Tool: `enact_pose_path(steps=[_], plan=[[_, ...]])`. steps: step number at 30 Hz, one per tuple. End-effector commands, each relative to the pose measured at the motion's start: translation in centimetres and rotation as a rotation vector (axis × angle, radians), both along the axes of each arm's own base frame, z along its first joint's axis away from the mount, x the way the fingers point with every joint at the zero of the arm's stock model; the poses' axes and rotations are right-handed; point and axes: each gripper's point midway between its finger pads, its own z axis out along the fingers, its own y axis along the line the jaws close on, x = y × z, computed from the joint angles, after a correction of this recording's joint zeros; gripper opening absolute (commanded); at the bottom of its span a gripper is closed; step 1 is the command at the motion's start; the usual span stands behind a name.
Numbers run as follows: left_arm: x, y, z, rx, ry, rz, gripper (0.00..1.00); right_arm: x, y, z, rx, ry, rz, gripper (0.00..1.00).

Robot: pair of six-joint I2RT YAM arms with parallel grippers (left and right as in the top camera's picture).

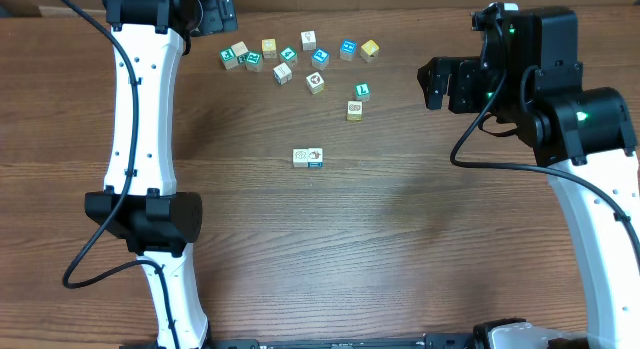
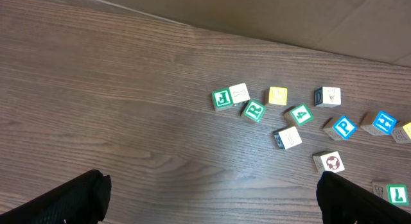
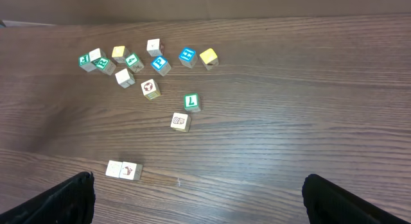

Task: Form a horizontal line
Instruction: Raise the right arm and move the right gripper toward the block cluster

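Note:
Several small letter and picture blocks lie scattered at the far middle of the table (image 1: 290, 59); they also show in the left wrist view (image 2: 289, 115) and the right wrist view (image 3: 148, 63). Two blocks touch side by side as a short row (image 1: 308, 158) nearer the middle, also in the right wrist view (image 3: 123, 169). Two loose blocks, a green one (image 1: 362, 90) and a tan one (image 1: 354, 110), lie between. My left gripper (image 2: 212, 198) is open and empty above bare wood left of the cluster. My right gripper (image 3: 199, 198) is open and empty, right of the blocks.
The wood table (image 1: 400, 239) spreads wide in front of the blocks. The left arm's white links (image 1: 140, 119) stand along the left side. The right arm's black body (image 1: 530, 69) stands at the right. A cardboard wall (image 2: 321, 18) runs behind the table.

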Motion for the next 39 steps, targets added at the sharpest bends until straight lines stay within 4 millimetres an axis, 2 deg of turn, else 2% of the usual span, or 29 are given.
enact_pose_path(steps=[1, 13, 19, 22, 27, 31, 33, 36, 39], plan=[[0.0, -0.2, 0.4, 0.011, -0.008, -0.012, 1.0, 0.2, -0.2, 0.9, -0.005, -0.023, -0.006, 1.0], [0.0, -0.2, 0.4, 0.011, -0.008, -0.012, 1.0, 0.2, 0.0, 0.9, 0.005, -0.025, 0.002, 1.0], [0.0, -0.3, 0.4, 0.011, -0.008, -0.012, 1.0, 1.3, 1.3, 2.8, 0.11, -0.091, 0.005, 1.0], [0.0, -0.2, 0.4, 0.011, -0.008, -0.012, 1.0, 1.4, 1.4, 2.5, 0.131, -0.075, -0.003, 0.9], [0.0, -0.3, 0.4, 0.011, -0.008, -0.012, 1.0, 2.0, 1.5, -0.1, 0.158, 0.022, -0.052, 0.85], [0.0, -0.2, 0.4, 0.011, -0.008, -0.012, 1.0, 3.3, 1.7, -3.5, 0.142, 0.112, -0.068, 0.8], [0.0, -0.3, 0.4, 0.011, -0.008, -0.012, 1.0, 4.0, 1.9, -5.3, 0.133, 0.155, -0.07, 0.75], [0.0, -0.2, 0.4, 0.011, -0.008, -0.012, 1.0, 5.0, 2.7, -7.7, 0.123, 0.2, -0.06, 0.75], [0.0, -0.3, 0.4, 0.011, -0.008, -0.012, 1.0, 5.9, 4.3, -9.6, 0.115, 0.221, -0.031, 0.75]])
